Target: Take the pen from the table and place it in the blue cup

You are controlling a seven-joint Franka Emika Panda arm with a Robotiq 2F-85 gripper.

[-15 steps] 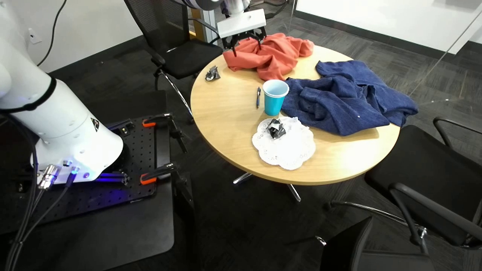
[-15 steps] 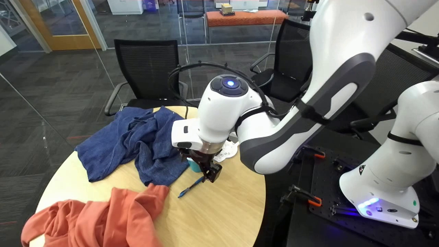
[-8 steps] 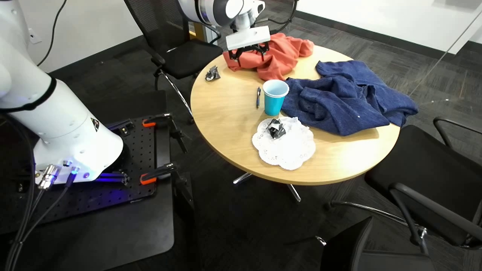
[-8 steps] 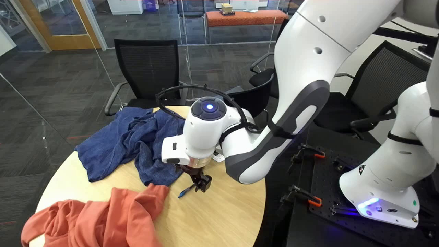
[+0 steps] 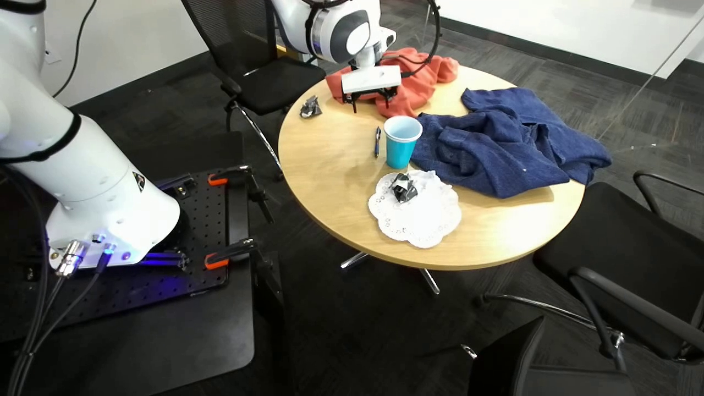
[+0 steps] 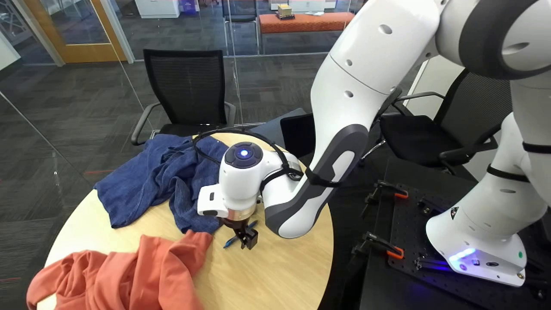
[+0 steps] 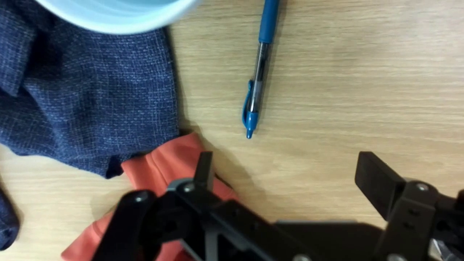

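Note:
On the light wooden table (image 5: 330, 165) lies a blue pen (image 7: 258, 72) with a clear barrel, its clip end pointing towards my gripper (image 7: 285, 155) in the wrist view. The teal-blue cup (image 5: 400, 151) stands upright close beside the pen; the wrist view catches only part of its pale rim (image 7: 123, 25). An exterior view has the arm covering the cup and the gripper (image 6: 248, 245) overlapping part of the pen (image 6: 230, 242). My gripper hangs above the table, just short of the pen's clip end. Its fingers are wide apart, with nothing between them.
A dark blue cloth (image 5: 495, 143) lies right behind the cup. An orange-red cloth (image 6: 142, 275) is bunched below and beside the gripper. One crumpled dark wrapper (image 5: 311, 107) sits near the table edge, another wrapper (image 5: 404, 188) on a white doily (image 5: 426, 217). Black chairs surround the table.
The arm has come down and across the table, bringing the open gripper lower and nearer the pen's clip end. Pen, cup and cloths have stayed put.

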